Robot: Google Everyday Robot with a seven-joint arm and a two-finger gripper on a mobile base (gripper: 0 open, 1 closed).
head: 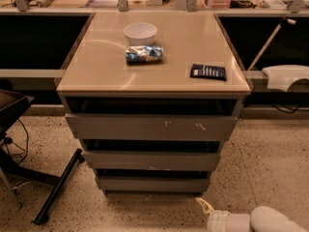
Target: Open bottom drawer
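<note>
The bottom drawer is the lowest and narrowest of three flat grey handleless fronts in the beige-topped cabinet, with a plain front that sits just above the floor. It looks closed or nearly so. My gripper comes in low from the bottom right on a white arm. Its pale tip sits just above the speckled floor, a little below and in front of the drawer's right end, not touching it.
The middle drawer and the scratched top drawer are above. A white bowl, a snack bag and a dark packet lie on the cabinet top. A black chair base is at the left.
</note>
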